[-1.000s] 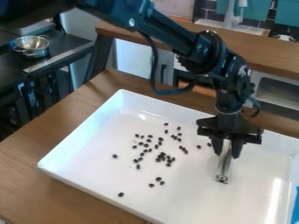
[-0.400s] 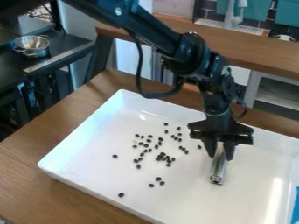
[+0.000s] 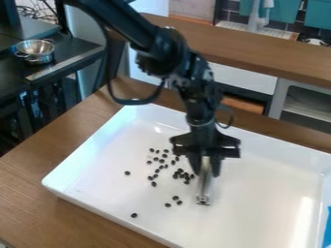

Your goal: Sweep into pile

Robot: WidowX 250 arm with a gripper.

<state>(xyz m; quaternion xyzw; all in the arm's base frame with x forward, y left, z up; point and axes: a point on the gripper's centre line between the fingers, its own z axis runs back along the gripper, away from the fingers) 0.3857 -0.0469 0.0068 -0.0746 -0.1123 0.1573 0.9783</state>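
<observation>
Pellets: sm., blk., ovalish; scattered w/ one tight clump, approx. 9 o'clock of gripper. Bar: slim, silvery, end at 6 o'clock; clenched in gripper.

Tool grips metal bar | white tray | dark bits, likely beans

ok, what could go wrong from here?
The metal bar in the end effector looks narrow, so black pieces could slip around it. It's right beside the densest cluster; a fast push might scatter that. The lone piece near the tray wall may get missed.
</observation>
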